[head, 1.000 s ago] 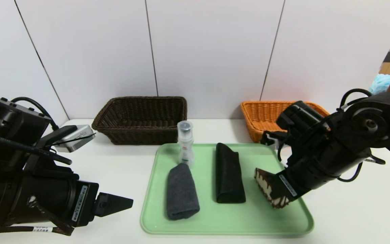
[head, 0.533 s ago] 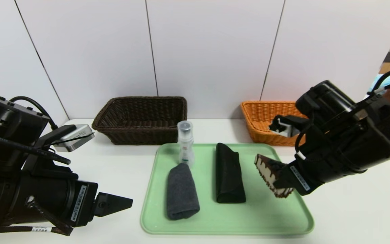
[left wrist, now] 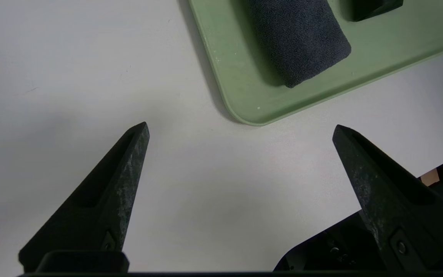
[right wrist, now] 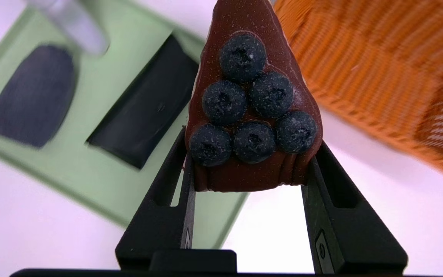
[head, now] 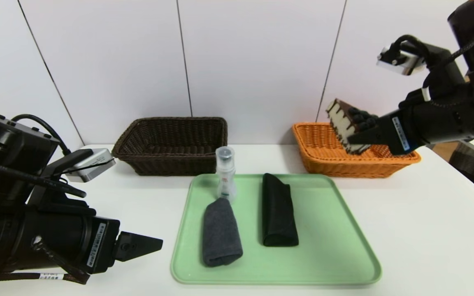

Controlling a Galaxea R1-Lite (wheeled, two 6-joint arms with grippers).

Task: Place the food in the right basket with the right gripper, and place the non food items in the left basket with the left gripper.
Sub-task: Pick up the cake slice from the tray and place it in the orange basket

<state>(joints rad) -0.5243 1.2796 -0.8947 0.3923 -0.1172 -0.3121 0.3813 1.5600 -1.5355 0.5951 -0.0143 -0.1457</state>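
Honestly, I can read no writing: the labels on my arms are too small. My right claw (head: 354, 130) is clamped on the chocolate cake slice (head: 341, 123), blueberries on top, raised in front of the orange basket (head: 323, 158) at two o'clock from the green tray (head: 344, 255). My left claw (left wrist: 240, 129) hangs spread wide over the surface (head: 426, 230), at eight o'clock of the tray, gripping nothing.

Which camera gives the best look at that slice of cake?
The right wrist view: the chocolate cake slice fills it, blueberries on top, clamped in the right pincer. The head view shows its layered side, small. The left wrist view misses it.
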